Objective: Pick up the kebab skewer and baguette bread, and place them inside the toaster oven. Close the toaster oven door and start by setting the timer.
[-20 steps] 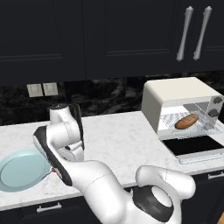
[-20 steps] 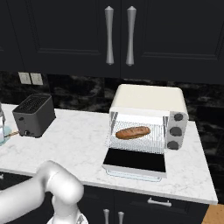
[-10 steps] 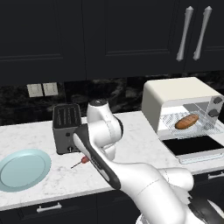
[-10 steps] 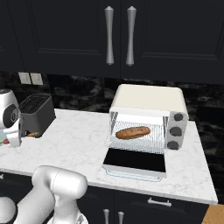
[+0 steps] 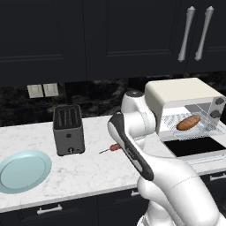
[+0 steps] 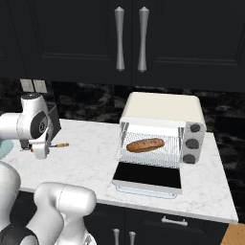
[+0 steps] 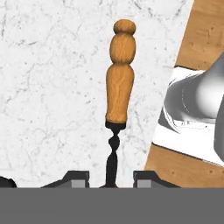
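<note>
The gripper point(image 7: 107, 178) is closed on the kebab skewer point(image 7: 118, 94), apparently above the counter point(image 7: 52, 87); baguette bread point(image 6: 145, 144) lies in the toaster oven point(image 6: 162, 112).

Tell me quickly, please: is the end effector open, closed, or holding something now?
End effector: closed on the kebab skewer, gripping its thicker reddish part, the wooden handle pointing away.

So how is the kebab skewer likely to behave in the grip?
The kebab skewer looks stiff: its thin dark stem runs straight out from the jaws. Gripped on the thicker reddish part with the wooden handle far out, it may pivot or slip.
</note>
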You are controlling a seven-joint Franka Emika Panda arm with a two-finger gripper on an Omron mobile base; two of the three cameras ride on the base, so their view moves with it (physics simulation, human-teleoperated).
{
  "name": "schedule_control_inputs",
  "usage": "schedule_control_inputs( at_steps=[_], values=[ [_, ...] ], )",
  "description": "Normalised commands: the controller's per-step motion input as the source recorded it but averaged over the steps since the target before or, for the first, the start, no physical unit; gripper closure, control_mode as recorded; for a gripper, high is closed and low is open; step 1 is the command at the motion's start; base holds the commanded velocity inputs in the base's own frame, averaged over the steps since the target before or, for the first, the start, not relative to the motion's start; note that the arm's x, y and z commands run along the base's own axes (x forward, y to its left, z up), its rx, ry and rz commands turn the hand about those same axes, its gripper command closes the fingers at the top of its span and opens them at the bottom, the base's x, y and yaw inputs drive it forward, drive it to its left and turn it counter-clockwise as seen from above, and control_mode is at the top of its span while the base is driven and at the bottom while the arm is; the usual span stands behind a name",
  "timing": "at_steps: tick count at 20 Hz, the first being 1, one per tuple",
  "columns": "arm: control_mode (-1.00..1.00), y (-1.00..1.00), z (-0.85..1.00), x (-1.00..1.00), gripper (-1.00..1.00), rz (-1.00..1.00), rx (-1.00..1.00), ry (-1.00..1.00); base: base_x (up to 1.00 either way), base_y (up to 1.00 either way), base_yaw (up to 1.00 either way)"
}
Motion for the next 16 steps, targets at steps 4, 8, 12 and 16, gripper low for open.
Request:
schedule_control_inputs(
  at_steps=[4,8,12,16],
  values=[
    [-1.0,-1.0,0.14,0.25,1.0,-0.15,0.0,-0.04,0.0,0.0,0.0],
    [-1.0,-1.0,0.11,0.09,1.0,-0.06,0.0,-0.08,0.0,0.0,0.0],
    [-1.0,-1.0,0.08,0.04,1.0,-0.01,0.0,-0.04,0.0,0.0,0.0],
    [-1.0,-1.0,0.0,0.05,1.0,0.0,0.0,-0.03,0.0,0.0,0.0]
  ],
)
